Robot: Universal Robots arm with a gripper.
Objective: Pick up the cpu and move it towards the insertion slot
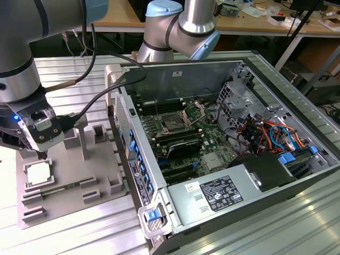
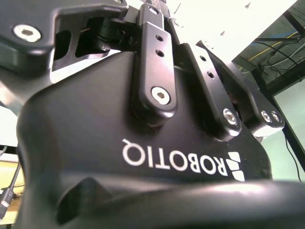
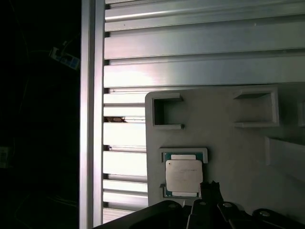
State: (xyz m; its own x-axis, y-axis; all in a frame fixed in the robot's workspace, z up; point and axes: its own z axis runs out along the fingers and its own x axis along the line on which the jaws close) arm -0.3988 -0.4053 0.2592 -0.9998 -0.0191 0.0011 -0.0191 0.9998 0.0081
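Gripper [image 1: 41, 154] hovers just over cpu [image 1: 39, 173], seated in recess by edge of grey fixture [image 1: 69, 166]; grip width: shut. Insertion slot [image 1: 172, 125] well apart.

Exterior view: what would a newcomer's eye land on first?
The open computer case takes up the exterior view's right. Inside it, the green board carries the insertion slot. On the exterior view's left, the gripper hangs close over the cpu, which lies in a recess of the grey fixture.
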